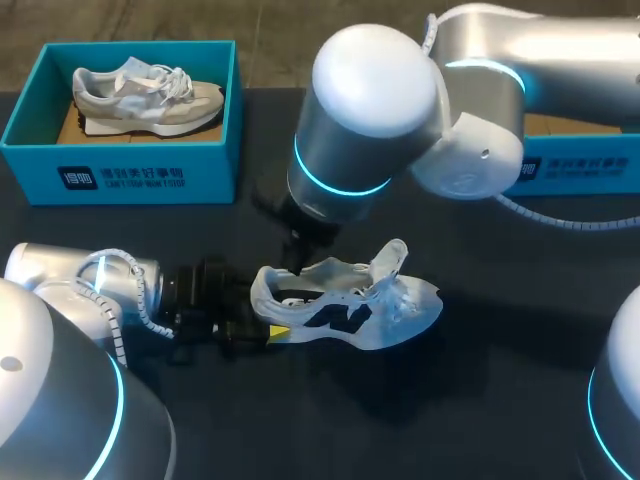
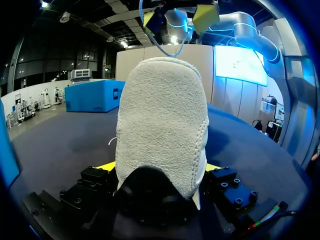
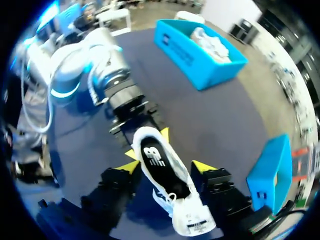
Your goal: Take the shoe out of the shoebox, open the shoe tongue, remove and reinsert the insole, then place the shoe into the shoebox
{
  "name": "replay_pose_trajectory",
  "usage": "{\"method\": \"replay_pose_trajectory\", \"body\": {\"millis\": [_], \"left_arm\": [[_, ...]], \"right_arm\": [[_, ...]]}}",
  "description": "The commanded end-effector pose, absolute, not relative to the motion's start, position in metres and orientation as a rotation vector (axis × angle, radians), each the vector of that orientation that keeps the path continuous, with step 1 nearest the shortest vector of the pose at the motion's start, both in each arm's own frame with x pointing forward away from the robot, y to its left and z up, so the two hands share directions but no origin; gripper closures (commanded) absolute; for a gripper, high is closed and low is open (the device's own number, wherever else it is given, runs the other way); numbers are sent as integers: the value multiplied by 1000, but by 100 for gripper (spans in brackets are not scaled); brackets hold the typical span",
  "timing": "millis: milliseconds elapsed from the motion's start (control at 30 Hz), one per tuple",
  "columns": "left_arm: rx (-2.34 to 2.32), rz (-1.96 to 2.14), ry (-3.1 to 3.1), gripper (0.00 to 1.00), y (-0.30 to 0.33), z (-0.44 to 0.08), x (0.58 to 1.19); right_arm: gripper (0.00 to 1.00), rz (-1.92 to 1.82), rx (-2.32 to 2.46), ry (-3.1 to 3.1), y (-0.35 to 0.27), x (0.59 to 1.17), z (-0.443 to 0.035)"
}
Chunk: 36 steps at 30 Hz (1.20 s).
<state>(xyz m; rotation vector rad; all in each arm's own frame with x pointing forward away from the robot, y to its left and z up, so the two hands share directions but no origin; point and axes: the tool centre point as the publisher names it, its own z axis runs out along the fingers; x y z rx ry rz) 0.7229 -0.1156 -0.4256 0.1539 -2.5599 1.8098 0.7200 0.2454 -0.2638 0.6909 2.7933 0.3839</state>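
Sneaker: was white with a dark side logo, tongue raised, heel pointing left (dark insole inside).
Left gripper: clamped on the heel.
Right gripper: hung spread above, holding nothing.

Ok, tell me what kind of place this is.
Probably a robot test bench rather than a shop: a dark table, a shoe gripped at its heel by the left gripper, and a blue shoebox holding a second shoe.
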Motion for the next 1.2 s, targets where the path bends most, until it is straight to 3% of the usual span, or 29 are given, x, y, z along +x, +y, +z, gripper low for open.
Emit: {"method": "replay_pose_trajectory", "body": {"millis": [33, 500, 1200], "left_arm": [[154, 1804, -2563, 100, -115, -430, 727], [154, 1804, -2563, 100, -115, -430, 727], [154, 1804, -2563, 100, -115, -430, 727]], "right_arm": [[100, 448, 393, 2957, 242, 725, -271], [100, 448, 393, 2957, 242, 725, -271], [100, 233, 240, 3008, 238, 726, -334]]}}
